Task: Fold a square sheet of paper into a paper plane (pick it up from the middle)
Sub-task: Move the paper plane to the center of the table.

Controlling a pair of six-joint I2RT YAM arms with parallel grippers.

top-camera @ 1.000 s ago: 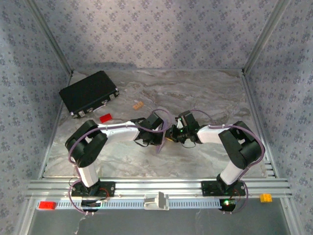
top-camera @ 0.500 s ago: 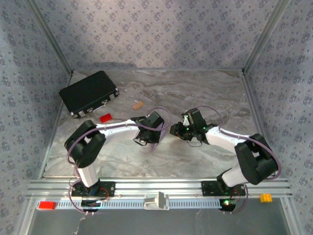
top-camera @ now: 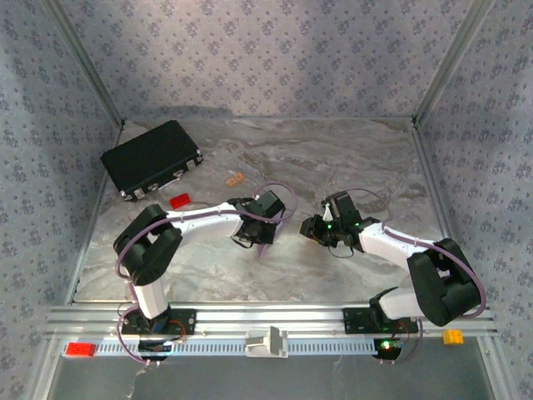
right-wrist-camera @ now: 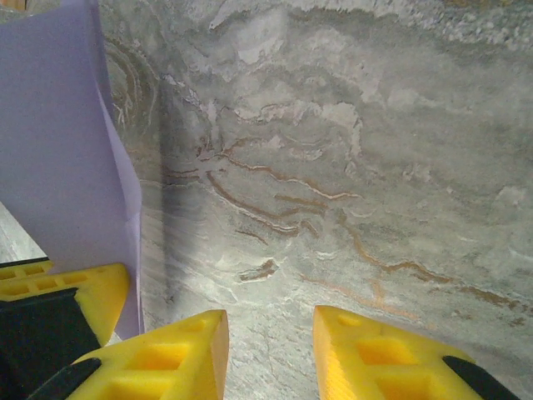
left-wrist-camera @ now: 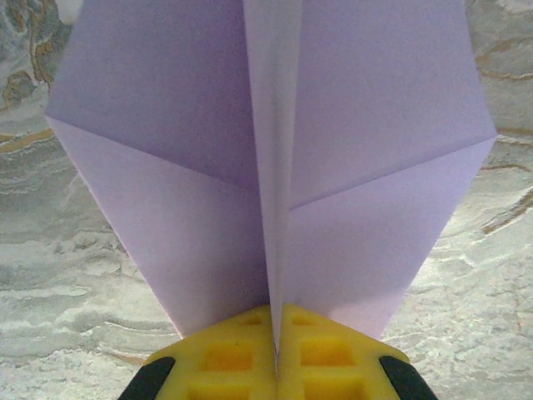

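Note:
The pale lilac sheet of paper, folded into a paper plane (left-wrist-camera: 208,167) with a centre crease and two slanted wings, stands up from my left gripper (left-wrist-camera: 276,350). That gripper is shut on the crease. In the top view the left gripper (top-camera: 265,237) hangs over the middle of the table, with the paper a thin sliver below it. My right gripper (top-camera: 310,227) is a short way to its right, open, with bare table between its fingers (right-wrist-camera: 271,350). In the right wrist view one wing of the paper (right-wrist-camera: 58,150) rises at the left, beside the left gripper's yellow fingers (right-wrist-camera: 50,292).
A black case (top-camera: 151,158) lies at the back left. A small red block (top-camera: 180,200) sits just in front of it, and a small tan block (top-camera: 235,178) lies nearer the middle. Patterned walls enclose the marbled table (top-camera: 333,158).
My right gripper has opened and drawn back to the right, away from the left gripper. The left gripper has stayed shut on the paper, barely moving.

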